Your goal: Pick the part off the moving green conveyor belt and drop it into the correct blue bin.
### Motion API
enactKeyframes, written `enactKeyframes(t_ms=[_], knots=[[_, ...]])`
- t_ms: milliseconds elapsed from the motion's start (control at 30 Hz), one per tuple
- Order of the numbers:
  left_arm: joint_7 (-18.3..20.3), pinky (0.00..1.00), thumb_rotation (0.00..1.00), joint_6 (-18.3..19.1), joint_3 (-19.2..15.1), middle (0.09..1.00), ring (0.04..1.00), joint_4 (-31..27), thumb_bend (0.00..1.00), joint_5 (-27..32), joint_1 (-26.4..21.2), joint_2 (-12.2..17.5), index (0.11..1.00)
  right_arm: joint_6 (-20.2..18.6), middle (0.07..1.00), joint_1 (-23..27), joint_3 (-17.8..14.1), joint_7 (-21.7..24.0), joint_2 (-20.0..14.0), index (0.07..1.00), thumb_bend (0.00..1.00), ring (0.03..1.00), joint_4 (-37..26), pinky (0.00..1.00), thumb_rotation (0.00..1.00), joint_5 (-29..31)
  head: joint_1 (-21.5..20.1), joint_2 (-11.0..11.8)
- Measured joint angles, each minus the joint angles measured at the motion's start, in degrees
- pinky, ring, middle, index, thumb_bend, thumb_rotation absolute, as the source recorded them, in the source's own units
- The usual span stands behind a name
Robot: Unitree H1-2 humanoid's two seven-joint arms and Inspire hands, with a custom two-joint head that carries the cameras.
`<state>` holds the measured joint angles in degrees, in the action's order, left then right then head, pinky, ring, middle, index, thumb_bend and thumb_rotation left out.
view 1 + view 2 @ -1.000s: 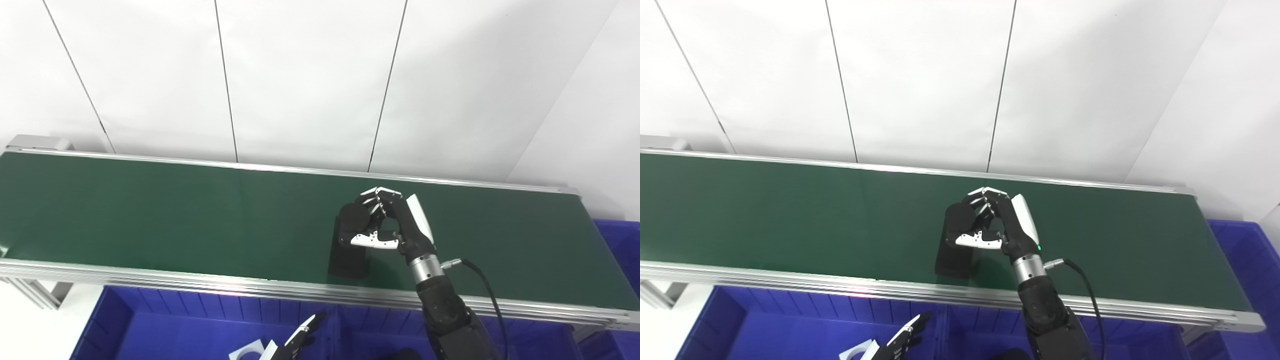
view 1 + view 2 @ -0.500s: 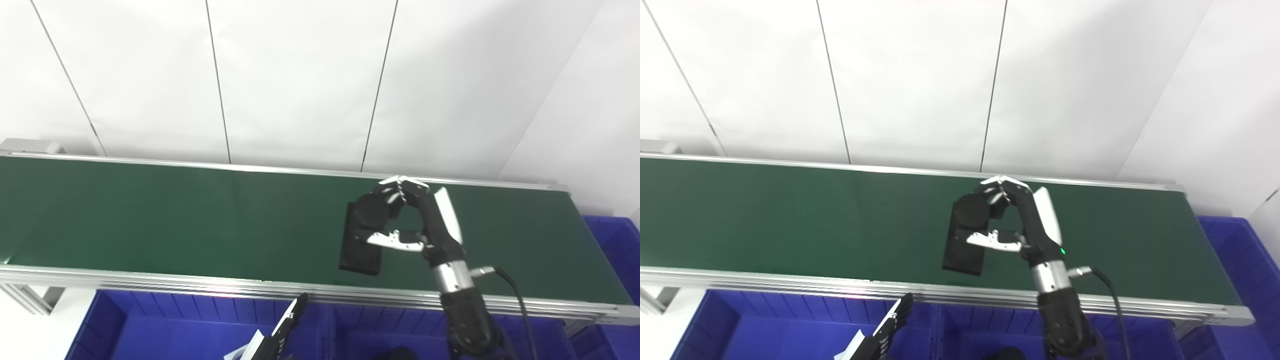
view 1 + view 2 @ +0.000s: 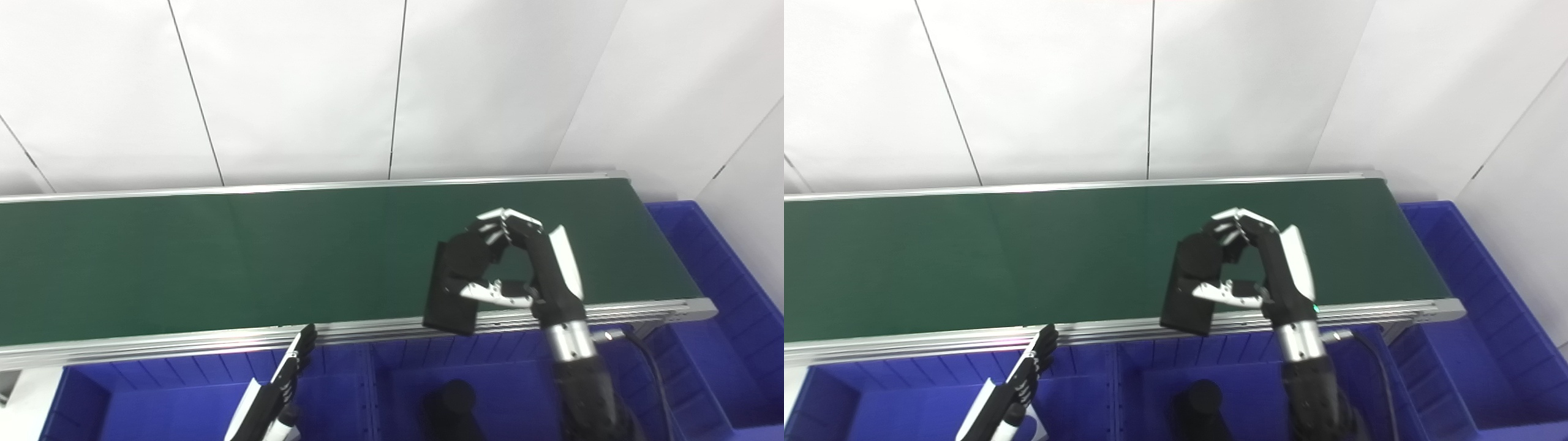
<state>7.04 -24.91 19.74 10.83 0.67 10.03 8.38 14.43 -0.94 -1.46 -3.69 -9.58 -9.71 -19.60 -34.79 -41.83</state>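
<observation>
Left eye view: right hand (image 3: 520, 269) clamped on black part (image 3: 453, 288), lifted over the belt (image 3: 184, 263) near edge. Keep grip firm, swing clear over rail before dropping into blue bin (image 3: 490, 392). Earlier the part sat mid-belt.

Right eye view: left hand (image 3: 1020, 376) flat, fingers straight, holding nothing, low over bin; earlier it sat lower in frame.

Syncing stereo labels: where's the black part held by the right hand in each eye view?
Left eye view: the black part is right of centre, in the right hand, its lower end overhanging the belt's near rail.
Right eye view: the black part sits about at centre, same grasp by the right hand, same overhang.
Shared landmark: the green conveyor belt's right end, to the right of the part in both.
</observation>
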Motion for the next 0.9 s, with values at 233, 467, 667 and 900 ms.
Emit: enactKeyframes(t_ms=[233,467,667,900], knots=[[5.80,0.99,1.00,0.00,-4.59,1.000,0.992,-0.02,0.76,2.35,0.07,-0.61,0.999,-0.96,0.432,-5.81,-3.24,-0.01,-0.37,0.522,0.52,0.342,-2.41,0.28,0.00,-1.03,-2.74,-0.97],[7.99,0.98,1.00,0.00,-6.84,1.000,0.988,-0.33,0.76,2.31,0.19,-1.36,1.000,-1.15,0.423,-8.80,-7.17,-0.22,-1.44,0.523,0.52,0.336,-2.43,0.27,0.00,-2.52,-2.65,-1.41],[9.03,0.97,1.00,0.00,-8.58,1.000,0.984,-0.64,0.77,2.31,0.55,-1.35,0.997,-6.10,0.415,-11.82,-8.69,0.50,-4.34,0.524,0.52,0.336,-2.69,0.27,0.00,-7.41,-3.35,-1.76],[10.14,0.96,1.00,0.00,-9.42,1.000,0.984,-0.71,0.76,2.31,0.55,-1.48,1.000,-11.89,0.394,-12.46,-7.18,4.51,-8.97,0.515,0.52,0.298,-2.91,0.24,0.00,-14.28,-3.35,-1.85]])
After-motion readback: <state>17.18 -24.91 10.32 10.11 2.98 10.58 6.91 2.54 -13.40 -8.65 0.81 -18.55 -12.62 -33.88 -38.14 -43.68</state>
